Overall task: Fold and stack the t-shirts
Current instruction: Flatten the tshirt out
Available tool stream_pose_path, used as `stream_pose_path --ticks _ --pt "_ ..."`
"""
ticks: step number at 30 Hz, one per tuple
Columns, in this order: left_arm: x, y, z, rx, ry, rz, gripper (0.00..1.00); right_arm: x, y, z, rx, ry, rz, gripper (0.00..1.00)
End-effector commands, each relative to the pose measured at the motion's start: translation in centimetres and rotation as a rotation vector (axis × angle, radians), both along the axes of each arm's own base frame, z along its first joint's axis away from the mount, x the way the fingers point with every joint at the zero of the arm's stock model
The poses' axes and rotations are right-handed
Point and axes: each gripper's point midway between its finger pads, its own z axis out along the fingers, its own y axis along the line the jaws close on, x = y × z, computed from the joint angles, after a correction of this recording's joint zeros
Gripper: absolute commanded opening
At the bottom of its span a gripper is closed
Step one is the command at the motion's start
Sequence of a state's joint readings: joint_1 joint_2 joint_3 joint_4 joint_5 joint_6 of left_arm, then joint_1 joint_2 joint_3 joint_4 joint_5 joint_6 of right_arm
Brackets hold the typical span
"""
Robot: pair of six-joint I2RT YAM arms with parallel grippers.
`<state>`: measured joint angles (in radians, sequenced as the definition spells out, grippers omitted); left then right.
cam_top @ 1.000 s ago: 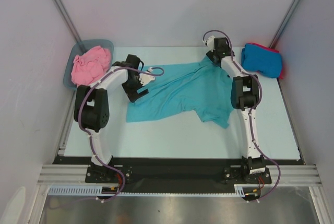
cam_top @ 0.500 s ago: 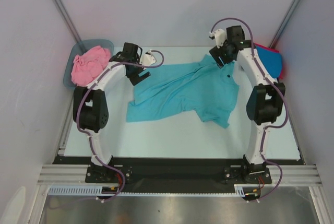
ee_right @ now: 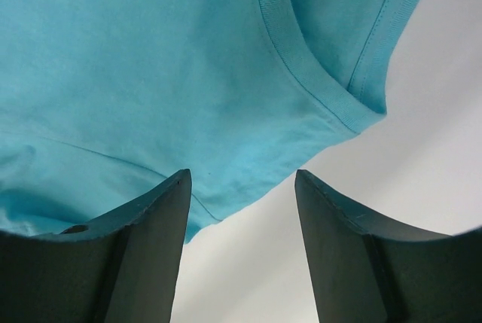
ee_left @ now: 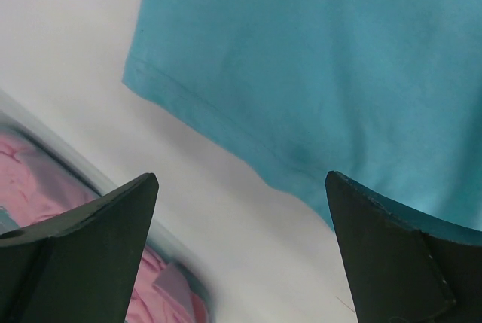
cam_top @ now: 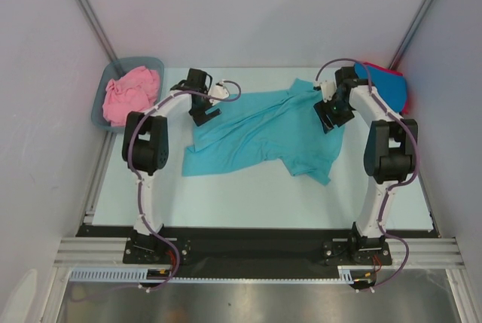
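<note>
Teal t-shirt — soft matt cloth, fine-knit; tub — smooth grey-blue plastic

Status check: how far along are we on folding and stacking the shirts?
Looks done: the blue shirt lies folded on the red shirt at the far right. In hand: the teal shirt lies spread out, unfolded, with the left gripper open over its left edge and the right gripper open by its collar, neither gripping. Left: folding and stacking the teal one, then the pink shirt bunched in the tub.
</note>
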<state>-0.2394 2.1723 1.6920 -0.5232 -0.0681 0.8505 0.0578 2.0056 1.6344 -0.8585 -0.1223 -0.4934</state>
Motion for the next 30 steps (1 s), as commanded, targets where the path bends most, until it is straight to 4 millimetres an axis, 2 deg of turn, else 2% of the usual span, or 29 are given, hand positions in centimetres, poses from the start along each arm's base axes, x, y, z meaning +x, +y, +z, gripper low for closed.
stream_pose_path --ticks 1,10,14,20,30 --pt "3.6 0.6 3.3 0.032 -0.141 0.01 1.0 0.4 0.5 3.4 0.029 -0.087 -0.014 0.63" --pt "6.6 2.7 3.3 0.146 -0.266 0.095 1.0 -0.2 1.0 2.8 0.061 -0.056 -0.007 0.63" --pt "7.6 2.9 2.7 0.188 -0.294 0.086 1.0 0.0 0.8 2.7 0.057 -0.055 -0.012 0.63" --pt "7.8 2.8 2.0 0.233 -0.282 0.054 1.0 0.5 0.8 3.0 0.062 -0.065 -0.016 0.64" --pt "8.9 4.4 0.5 0.366 -0.277 0.016 1.0 0.8 0.9 3.1 0.066 -0.072 -0.019 0.63"
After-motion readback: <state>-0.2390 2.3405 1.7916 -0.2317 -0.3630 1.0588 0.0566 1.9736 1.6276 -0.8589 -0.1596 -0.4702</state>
